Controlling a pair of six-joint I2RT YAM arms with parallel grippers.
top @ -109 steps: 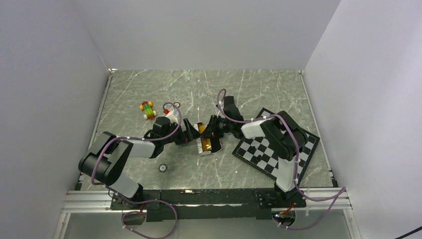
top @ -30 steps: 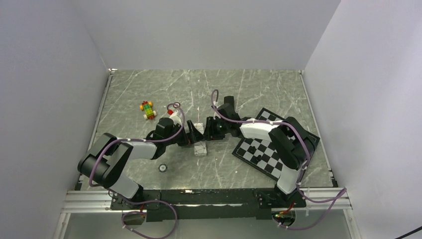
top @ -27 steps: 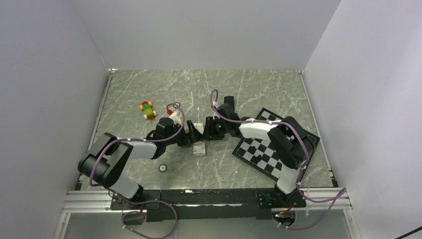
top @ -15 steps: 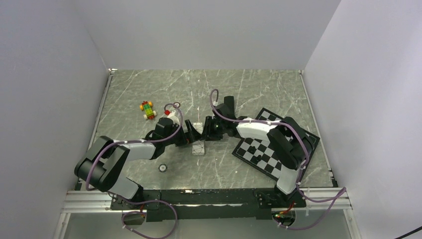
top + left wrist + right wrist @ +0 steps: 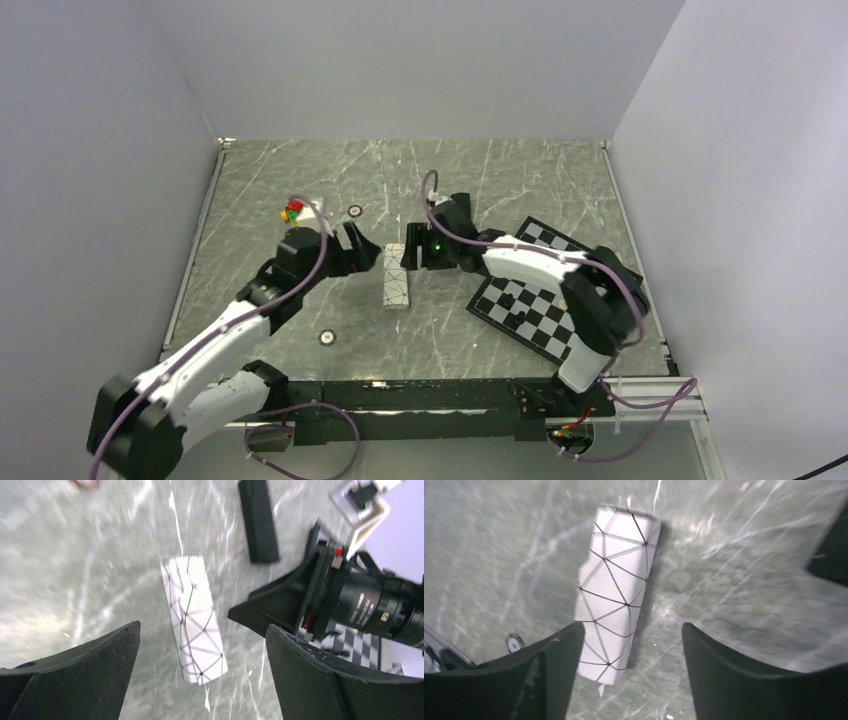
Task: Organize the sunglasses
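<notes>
No sunglasses show in any view. A white case with black line pattern [image 5: 395,281] lies shut and flat on the marble table, also seen in the left wrist view [image 5: 194,617] and the right wrist view [image 5: 615,587]. My left gripper [image 5: 359,246] hovers open just left of it, above the table, with the case between and beyond its fingers [image 5: 202,627]. My right gripper [image 5: 413,252] stands open at the case's far right end. Both its fingers are clear of the case, raised above the table.
A black oblong case [image 5: 257,520] lies behind the right gripper [image 5: 463,212]. A chessboard [image 5: 545,295] lies under the right arm. A toy car [image 5: 293,211] sits at the left, with small discs at the back [image 5: 353,211] and front [image 5: 327,337].
The white case, open with orange inside earlier, now lies shut and flat. My left arm has lifted and drawn back to the left. The right gripper's jaws have widened.
</notes>
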